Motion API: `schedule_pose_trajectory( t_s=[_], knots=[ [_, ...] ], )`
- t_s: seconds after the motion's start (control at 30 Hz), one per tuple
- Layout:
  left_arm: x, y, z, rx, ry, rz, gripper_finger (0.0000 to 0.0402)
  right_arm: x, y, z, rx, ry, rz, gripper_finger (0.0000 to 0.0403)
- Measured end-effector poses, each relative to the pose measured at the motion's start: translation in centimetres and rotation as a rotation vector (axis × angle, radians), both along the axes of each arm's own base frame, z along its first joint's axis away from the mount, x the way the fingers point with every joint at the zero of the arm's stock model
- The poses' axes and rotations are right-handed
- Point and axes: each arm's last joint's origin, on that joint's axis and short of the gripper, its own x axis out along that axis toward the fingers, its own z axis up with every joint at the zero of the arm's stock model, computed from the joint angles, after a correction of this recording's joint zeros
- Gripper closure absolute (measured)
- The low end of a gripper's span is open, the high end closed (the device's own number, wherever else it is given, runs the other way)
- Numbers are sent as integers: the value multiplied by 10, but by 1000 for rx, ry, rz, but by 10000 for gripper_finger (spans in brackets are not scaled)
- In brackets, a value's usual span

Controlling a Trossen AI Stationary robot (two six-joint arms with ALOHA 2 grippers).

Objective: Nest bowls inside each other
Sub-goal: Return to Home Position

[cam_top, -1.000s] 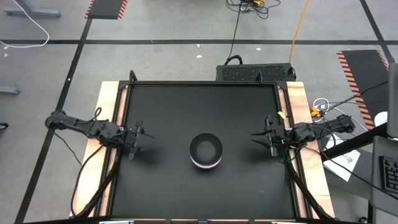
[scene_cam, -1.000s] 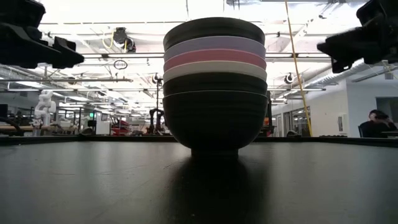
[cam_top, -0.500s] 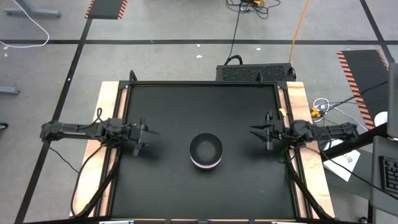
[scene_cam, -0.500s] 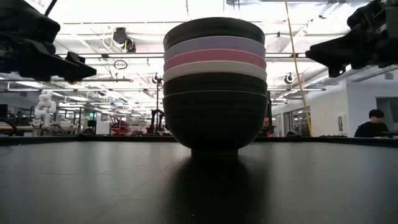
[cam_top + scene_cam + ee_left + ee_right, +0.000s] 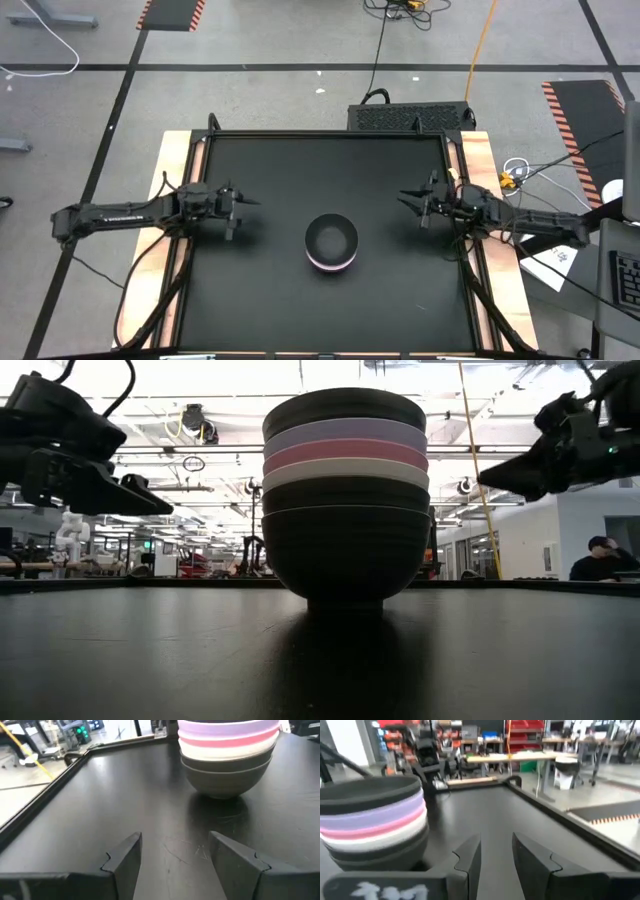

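The six bowls [image 5: 331, 242] stand nested in one stack at the table's middle, resting on the bottom bowl's foot. In the low view the bowls [image 5: 345, 495] read from the top: black, lavender, pink, white, then two black. My left gripper [image 5: 240, 208] hovers open to the stack's left, pointing at it. In its wrist view the left gripper [image 5: 175, 847] is well short of the bowls [image 5: 227, 757]. My right gripper [image 5: 408, 203] hovers open to the stack's right. In its wrist view the right gripper [image 5: 496, 847] is also apart from the bowls [image 5: 375, 822].
The black table top [image 5: 270, 170] has a raised frame and wooden side strips [image 5: 168, 170]. A dark box [image 5: 410, 117] sits behind the far edge. In the low view a person [image 5: 603, 558] sits far off in the room.
Both grippers have drifted a little toward the far edge and inward toward the stack, while their arms have stretched out lower and flatter. The stack of bowls has stayed where it was.
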Motion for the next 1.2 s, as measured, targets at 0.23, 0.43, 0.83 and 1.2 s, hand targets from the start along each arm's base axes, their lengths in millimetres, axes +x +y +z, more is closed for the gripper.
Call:
schedule_pose_trajectory(
  t_s=[0.23,0.43,0.83,1.2],
  knots=[
    [1,8,1,-2,-21,-42,170,0,-10,-5,32,54,6,303],
    [-1,13,1,-27,-24,0,170,0,-12,-2,20,17,40,303],
    [0,6,2,-81,-35,-151,177,1,-6,1,67,-22,279,309],
    [2,-2,-1,5,-18,-242,389,3,1,-2,-75,31,314,397]
  ],
)
